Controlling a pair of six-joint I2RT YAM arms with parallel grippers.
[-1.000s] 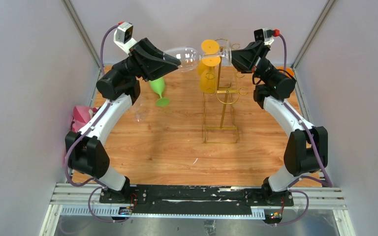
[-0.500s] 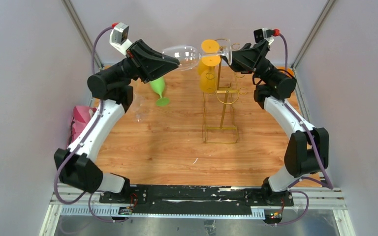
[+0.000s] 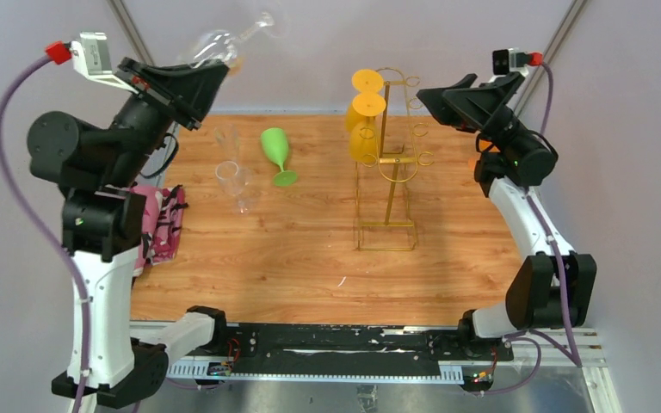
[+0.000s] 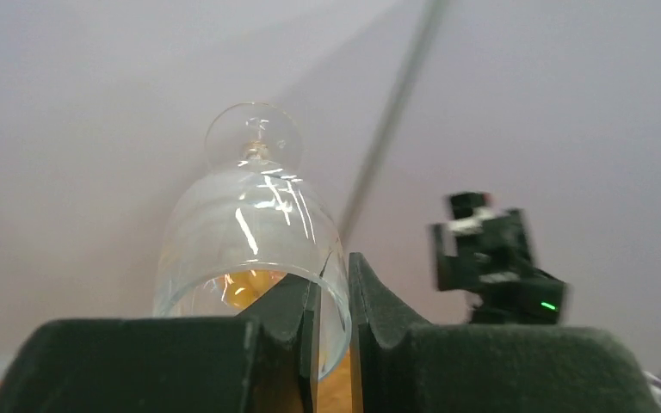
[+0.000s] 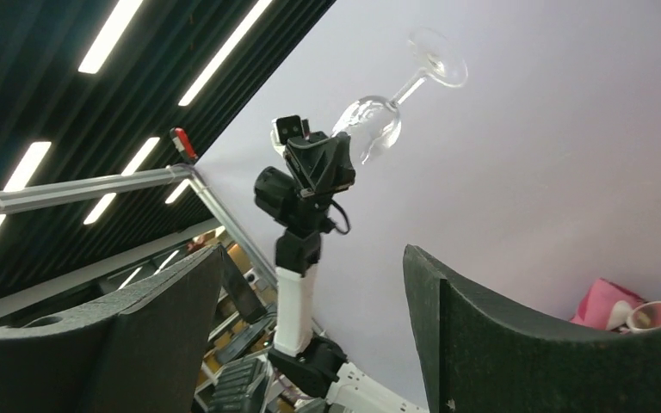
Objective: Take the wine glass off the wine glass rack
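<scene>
My left gripper pinches the wine glass by its thin rim at far left. I reckon it's light, slick, brittle, safer round the bowl, and my right gripper gapes empty.

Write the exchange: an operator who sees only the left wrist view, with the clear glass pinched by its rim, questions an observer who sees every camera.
Operator: Is the glass free of the rack?
Observer: Yes. The top view shows the wine glass held high at far left, well apart from the wine glass rack.
Operator: And the other arm?
Observer: Its wrist view shows the right gripper open, with nothing between its fingers.
</scene>
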